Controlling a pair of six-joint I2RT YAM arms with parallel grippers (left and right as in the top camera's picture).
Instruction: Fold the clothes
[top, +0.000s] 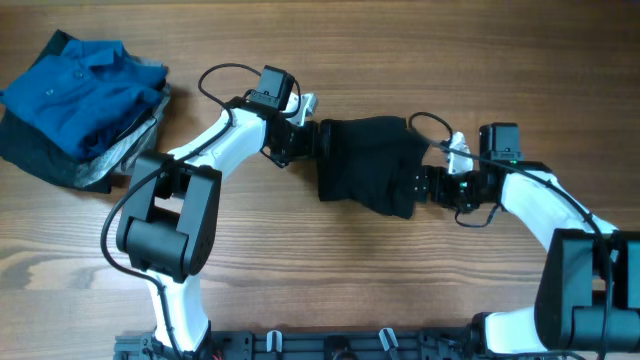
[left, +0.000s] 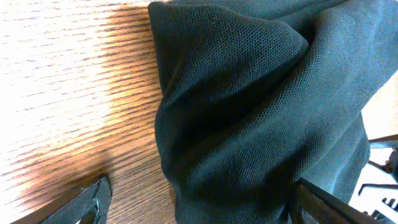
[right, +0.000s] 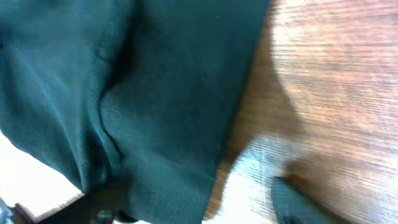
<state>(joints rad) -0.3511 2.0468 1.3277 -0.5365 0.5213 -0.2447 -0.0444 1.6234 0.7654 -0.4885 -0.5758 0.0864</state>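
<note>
The black T-shirt (top: 365, 165) lies bunched into a compact rectangle on the wooden table, mid-table. My left gripper (top: 305, 140) is at its left edge. In the left wrist view the fingers (left: 202, 205) stand wide apart, open, with a thick fold of the dark fabric (left: 249, 112) between them. My right gripper (top: 428, 185) is at the shirt's right edge. In the right wrist view its fingers (right: 199, 205) are also wide apart, open, with the fabric edge (right: 168, 93) lying between them; this view is blurred. The neck label is hidden.
A blue collared shirt (top: 85, 85) lies on grey and charcoal folded garments (top: 60, 160) at the far left of the table. Bare wood (top: 360, 280) stretches in front of the T-shirt. The arm bases stand at the near edge.
</note>
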